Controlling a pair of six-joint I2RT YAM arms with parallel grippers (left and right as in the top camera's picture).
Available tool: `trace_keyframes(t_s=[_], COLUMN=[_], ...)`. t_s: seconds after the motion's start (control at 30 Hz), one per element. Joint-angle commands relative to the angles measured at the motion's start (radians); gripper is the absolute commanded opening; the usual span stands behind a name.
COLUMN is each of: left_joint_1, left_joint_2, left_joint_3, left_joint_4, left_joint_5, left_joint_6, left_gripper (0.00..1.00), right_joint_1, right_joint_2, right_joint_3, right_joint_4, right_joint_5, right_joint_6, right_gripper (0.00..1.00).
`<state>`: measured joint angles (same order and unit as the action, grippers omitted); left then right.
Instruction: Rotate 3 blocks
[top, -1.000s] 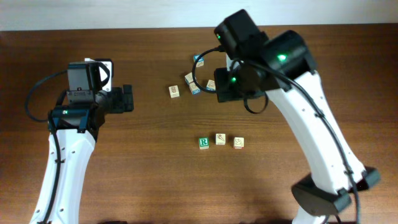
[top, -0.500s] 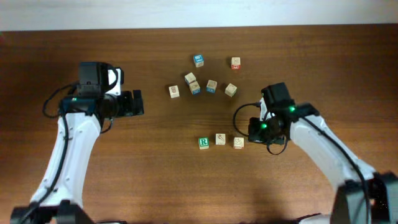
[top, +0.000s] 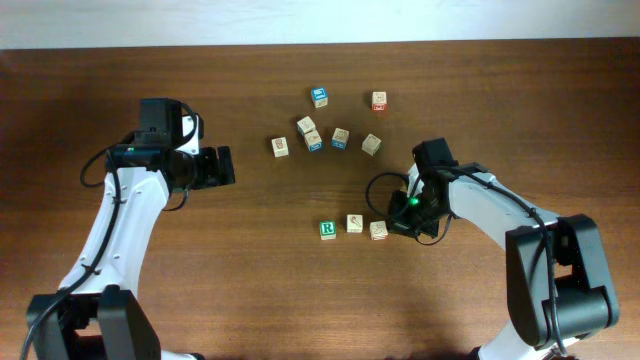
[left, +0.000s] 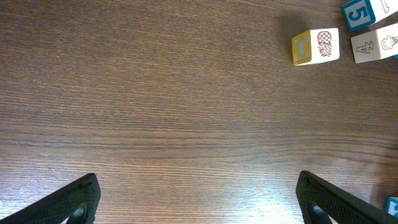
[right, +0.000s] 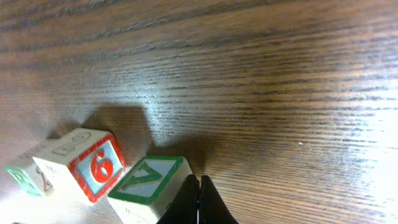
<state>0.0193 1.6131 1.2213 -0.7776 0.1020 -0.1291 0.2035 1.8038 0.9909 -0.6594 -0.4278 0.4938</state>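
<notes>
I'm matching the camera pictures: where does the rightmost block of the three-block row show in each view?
Overhead: end block, right end of the lower row.
Left wrist: not in it.
Right wrist: same block, bottom edge, left of centre.
Shared landmark: middle block beside it.

Readable: green "R" block (top: 327, 230), red-bordered "6" block (right: 93, 168), blue "5" block (left: 360, 12).

The dark wooden bench (top: 200, 290) carries ten small cubes. A green "R" block (top: 327, 230) starts a short row, with a pale block (top: 354, 223) just to its right and a slightly turned end block (top: 378, 230) after that. Seven other cubes (top: 340, 137) lie scattered well beyond the "R".
</notes>
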Motion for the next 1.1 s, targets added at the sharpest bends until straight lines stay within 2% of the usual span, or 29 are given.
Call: trace_keyframes(t_s=[0.0, 0.13, 0.23, 0.3, 0.43, 0.57, 1.07], left_joint_1=[0.002, 0.002, 0.002, 0.002, 0.002, 0.002, 0.002], left_joint_2=[0.012, 0.012, 0.012, 0.012, 0.012, 0.012, 0.012], left_joint_3=[0.01, 0.01, 0.01, 0.01, 0.01, 0.01, 0.01], left_joint_4=[0.002, 0.002, 0.002, 0.002, 0.003, 0.002, 0.002], left_joint_5=[0.014, 0.014, 0.014, 0.014, 0.014, 0.014, 0.014], left_joint_6=[-0.013, -0.013, -0.013, -0.013, -0.013, -0.013, -0.012], left_gripper=[0.99, 0.99, 0.99, 0.99, 0.99, 0.99, 0.99], right_joint_1=[0.0, 0.073, 0.079, 0.076, 0.058, 0.079, 0.217], right_joint_2=[0.01, 0.01, 0.01, 0.009, 0.011, 0.067, 0.116], right_joint_3=[-0.003, -0.004, -0.004, 0.003, 0.142, 0.187, 0.188], right_joint_4=[0.006, 0.056, 0.062, 0.07, 0.063, 0.092, 0.036], right_joint_5=[-0.013, 0.012, 0.016, 0.021, 0.074, 0.039, -0.014], right_joint_6=[0.111, 0.204, 0.208, 0.166, -0.035, -0.102, -0.169], right_gripper=[0.04, 0.04, 0.04, 0.04, 0.05, 0.04, 0.04])
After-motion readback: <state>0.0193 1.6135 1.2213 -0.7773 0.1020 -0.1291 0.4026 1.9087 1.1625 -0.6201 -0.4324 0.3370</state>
